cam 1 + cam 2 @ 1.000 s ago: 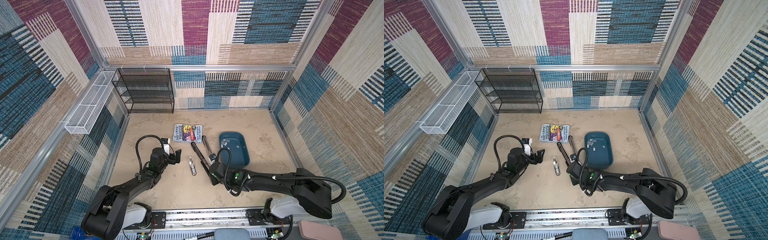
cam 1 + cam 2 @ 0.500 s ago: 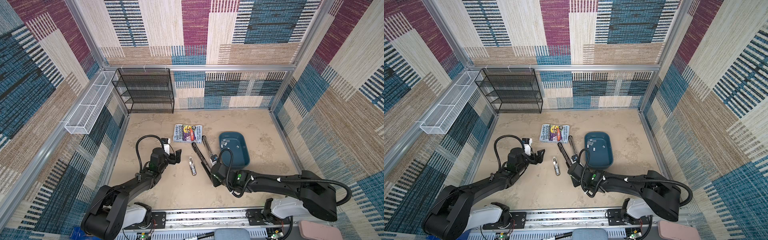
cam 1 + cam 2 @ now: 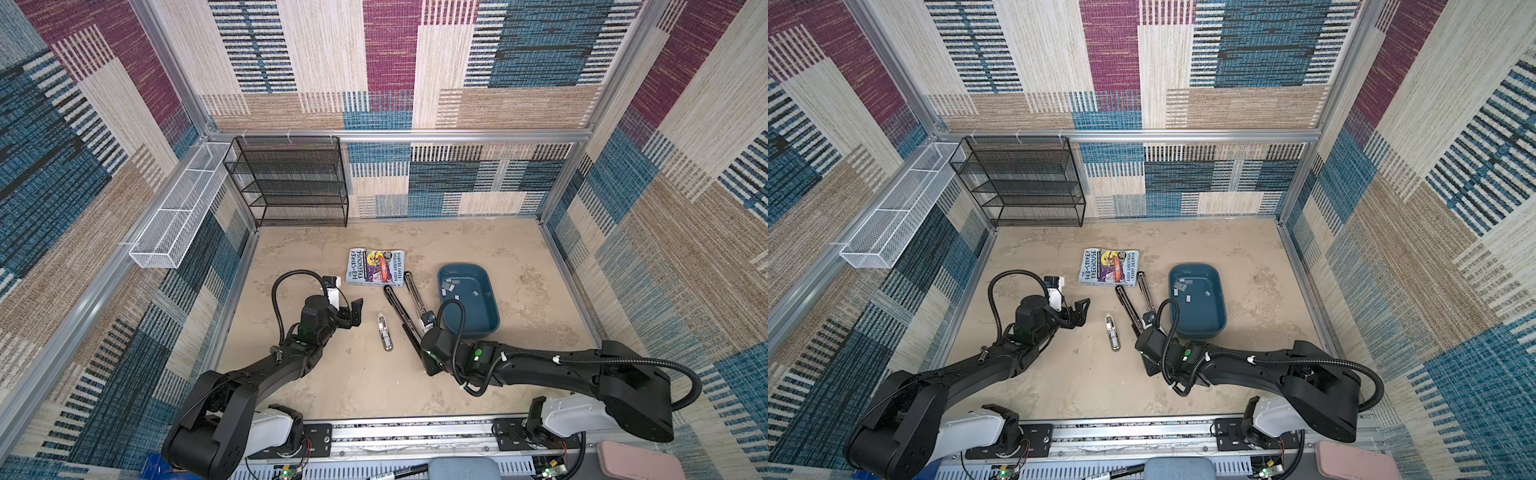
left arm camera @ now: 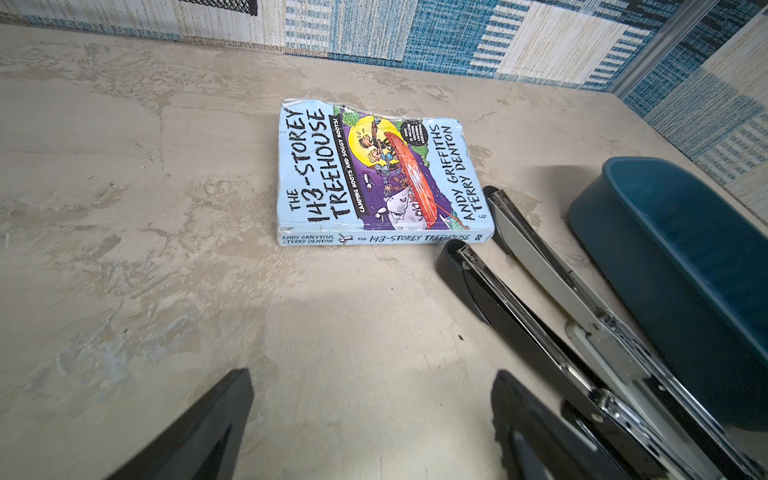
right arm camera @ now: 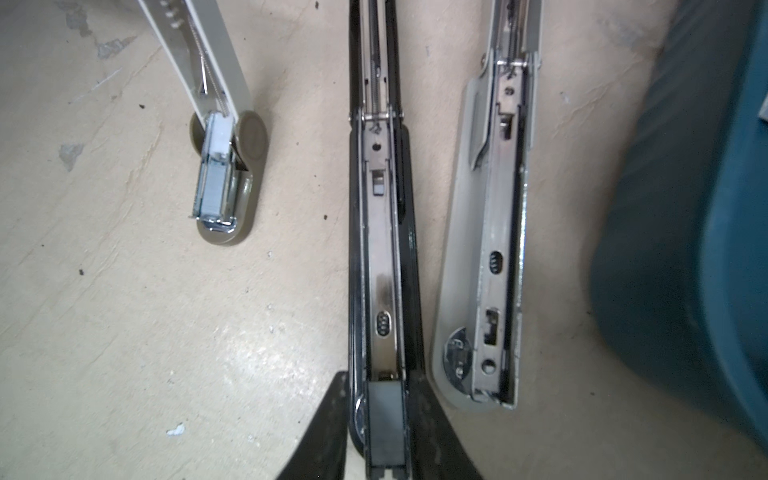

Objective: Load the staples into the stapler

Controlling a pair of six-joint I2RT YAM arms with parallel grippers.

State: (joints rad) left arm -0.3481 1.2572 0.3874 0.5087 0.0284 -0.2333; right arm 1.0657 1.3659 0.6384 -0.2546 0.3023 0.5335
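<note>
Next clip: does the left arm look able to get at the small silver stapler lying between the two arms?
Probably yes. The small silver stapler lies on bare table close beside the left claw, whose jaws stand open, and in both top views nothing sits between them.

your widest open stretch of table runs from the left gripper, fingers spread wide, past the small silver stapler to the near rail. the black stapler and grey stapler lie unfolded in a narrow v with only a slim gap between them. the grey one sits just beside the teal bin, and the book blocks their far ends. the right gripper straddles the black stapler's near end, so that approach is taken. beyond the book, open floor reaches the mesh shelf.
</note>
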